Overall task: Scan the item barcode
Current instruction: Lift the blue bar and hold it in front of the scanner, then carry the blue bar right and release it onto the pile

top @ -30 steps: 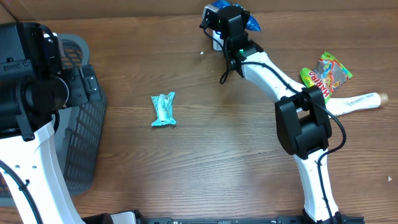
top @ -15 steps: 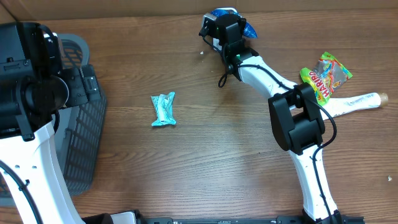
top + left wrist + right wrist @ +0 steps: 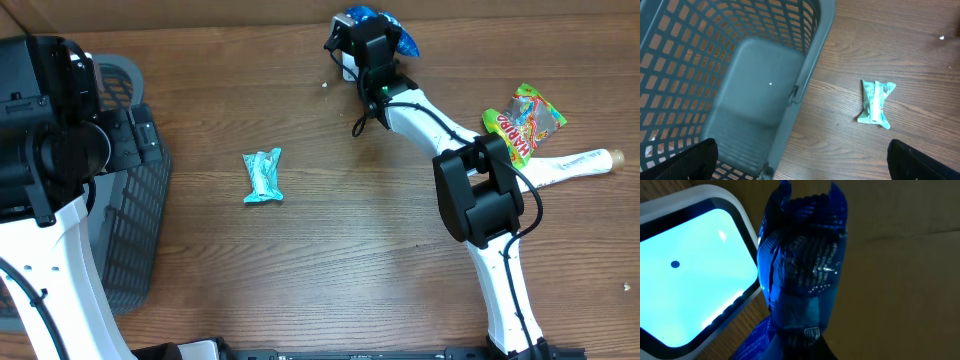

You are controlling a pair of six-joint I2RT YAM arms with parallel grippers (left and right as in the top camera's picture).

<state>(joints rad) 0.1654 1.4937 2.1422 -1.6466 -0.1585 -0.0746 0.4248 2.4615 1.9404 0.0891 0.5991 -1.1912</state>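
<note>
Blue packet (image 3: 802, 275) beside lit scanner (image 3: 690, 270) (partly cut off), label (image 3: 812, 331) unreadable

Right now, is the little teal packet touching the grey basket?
Apart. The left wrist view shows bare table between the teal packet and the basket wall.

Item: blue packet (image 3: 802, 275), a dark, glossy, crinkled wrapper with a small white printed mark near its lower end.
Pose: upright, jagged crimped end uppermost.
Place: just right of the scanner (image 3: 690, 280).
Scanner: white-rimmed window, glowing cyan.
</note>
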